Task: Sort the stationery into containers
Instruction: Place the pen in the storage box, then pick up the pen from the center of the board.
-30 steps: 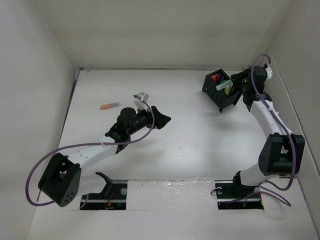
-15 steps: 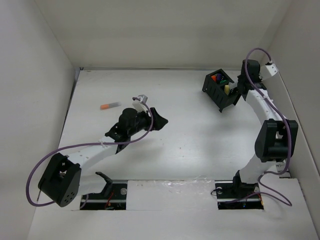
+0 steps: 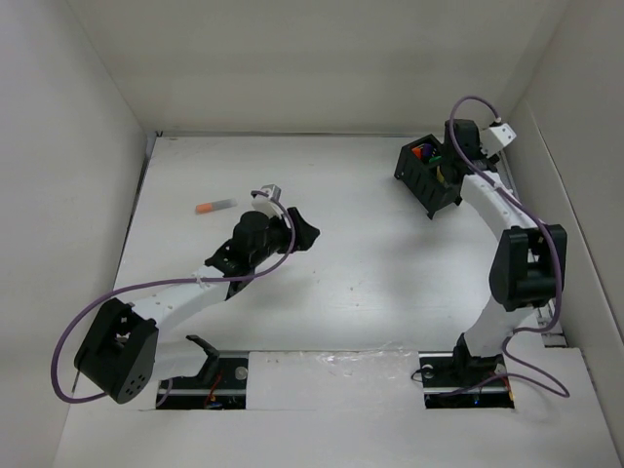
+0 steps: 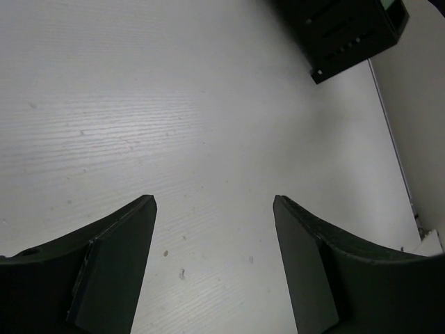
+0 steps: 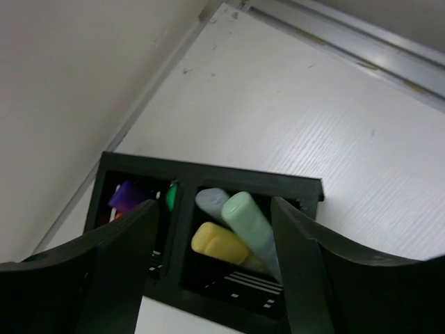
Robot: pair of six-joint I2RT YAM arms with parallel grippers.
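The right gripper (image 5: 213, 209) stayed around 1 to 2 o'clock of the box (image 3: 423, 187), leaving the pale green marker (image 5: 252, 226) inside. The left gripper (image 3: 308, 233) drew back toward 9 o'clock.

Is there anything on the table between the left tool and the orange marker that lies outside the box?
No separate thing shows between them. The open left tool faces away from the orange marker, so only the arm's own wrist sits between the two.

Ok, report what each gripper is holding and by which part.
Nothing is held. The left gripper is open over the table; the right gripper is open above the box, its markers lying inside, ungripped.
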